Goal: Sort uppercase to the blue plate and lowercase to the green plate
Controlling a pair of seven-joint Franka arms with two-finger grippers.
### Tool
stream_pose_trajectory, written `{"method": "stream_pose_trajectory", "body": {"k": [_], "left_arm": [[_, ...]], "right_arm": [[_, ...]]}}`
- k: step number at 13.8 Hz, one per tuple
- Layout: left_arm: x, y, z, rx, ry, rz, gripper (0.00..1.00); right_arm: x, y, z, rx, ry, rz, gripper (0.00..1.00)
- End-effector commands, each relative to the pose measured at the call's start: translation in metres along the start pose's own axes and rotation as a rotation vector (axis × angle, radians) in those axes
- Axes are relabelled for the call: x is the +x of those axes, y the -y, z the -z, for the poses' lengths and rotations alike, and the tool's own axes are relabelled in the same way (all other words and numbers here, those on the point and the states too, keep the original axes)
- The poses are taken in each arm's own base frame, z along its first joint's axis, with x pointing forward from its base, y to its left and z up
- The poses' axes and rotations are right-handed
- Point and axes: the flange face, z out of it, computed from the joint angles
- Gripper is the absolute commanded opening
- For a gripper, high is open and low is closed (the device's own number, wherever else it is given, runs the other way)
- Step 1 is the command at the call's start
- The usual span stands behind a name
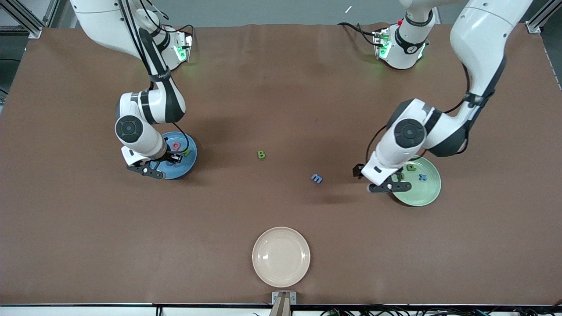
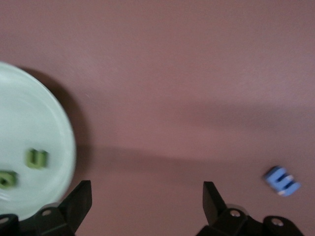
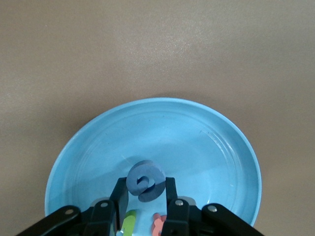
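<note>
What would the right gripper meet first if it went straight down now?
Probably the blue plate: the right gripper, shut on the blue G, hangs over it, so the G would likely touch first.

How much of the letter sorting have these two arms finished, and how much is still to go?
Roughly halfway or more. Done: the green plate holds a green p, a blue x and another green letter; the blue plate holds a pink Q and a green letter. In hand: the right gripper holds the blue G over the blue plate. Left: the green B and blue m on the table. The left gripper is open.
</note>
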Motion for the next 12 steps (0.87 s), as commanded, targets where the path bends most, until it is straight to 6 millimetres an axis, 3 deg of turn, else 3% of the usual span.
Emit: {"method": "stream_pose_trajectory", "body": {"k": [1,5,7,8,10,12], "left_arm": [[0.003,-0.038,-0.01,-0.024,0.03,0.32,0.99],[-0.003,-0.064,-0.02,-0.028,0.048,0.753,0.99],[-0.016,-0.091,-0.029,-0.034,0.067,0.752,0.99],[-0.02,-0.099,-0.035,-0.034,0.073,0.743,0.99],[-0.028,-0.109,-0.047,-0.022,0.074,0.724,0.99],[-0.039,-0.12,-0.055,-0.013,0.06,0.699,0.99]], "right_arm": [[0.002,-0.002,-0.001,0.01,-0.006,0.001,0.02],[0.006,0.004,-0.01,-0.005,-0.004,0.005,0.04],[0.007,0.006,-0.012,-0.007,-0.003,0.003,0.14],[0.008,0.006,-0.013,-0.009,-0.002,0.005,0.25],[0.009,0.008,-0.011,-0.008,-0.002,0.005,1.0],[0.009,0.014,-0.005,-0.006,0.002,0.004,1.0]]}}
